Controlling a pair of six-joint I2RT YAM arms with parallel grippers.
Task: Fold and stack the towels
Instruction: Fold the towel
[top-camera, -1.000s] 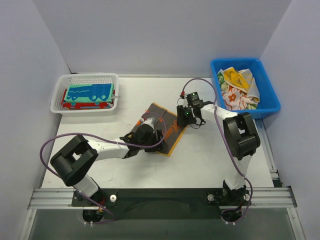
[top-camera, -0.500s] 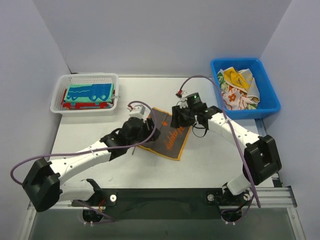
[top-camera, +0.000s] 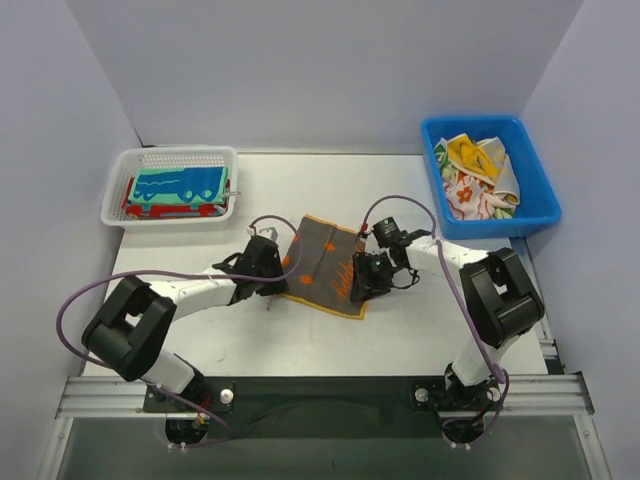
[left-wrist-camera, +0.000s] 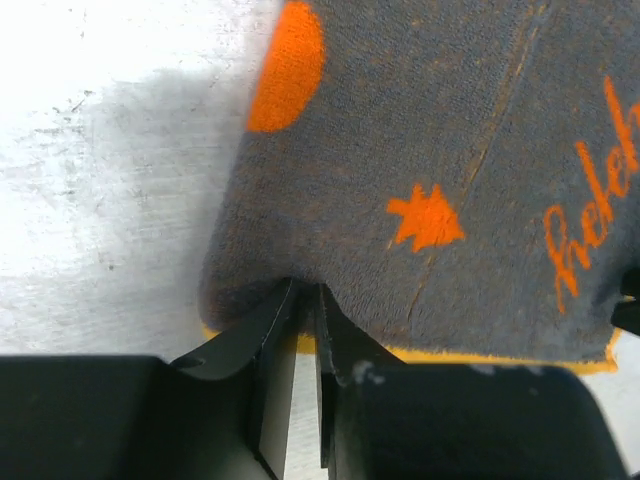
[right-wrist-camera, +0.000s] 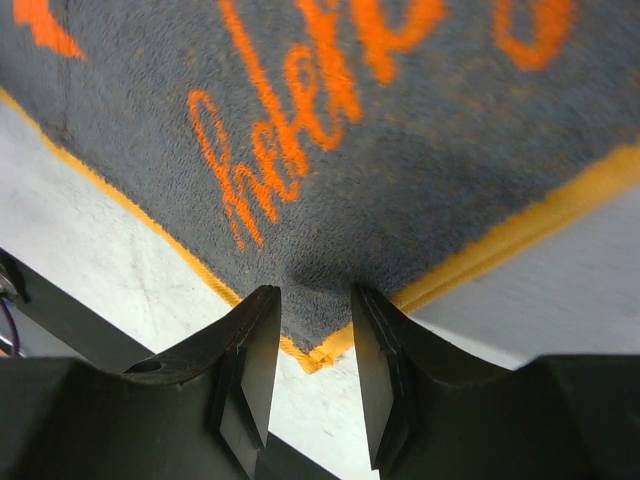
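At the near left edge of the grey towel (top-camera: 325, 265), which is spread flat on the table (top-camera: 420, 330), the cloth is being pressed by the left end effector (left-wrist-camera: 305, 290), its jaws drawn narrow on the cloth. The near right corner of that towel is being straddled by the right end effector (right-wrist-camera: 315, 300), jaws apart and not yet clamped. Beyond and left of the grey towel, folded towels (top-camera: 180, 188) are being held stacked in the white mesh basket (top-camera: 170, 153). Beyond and right of it, crumpled towels (top-camera: 475, 175) are being left waiting in the blue bin (top-camera: 535, 215). The task is being judged less than half done.
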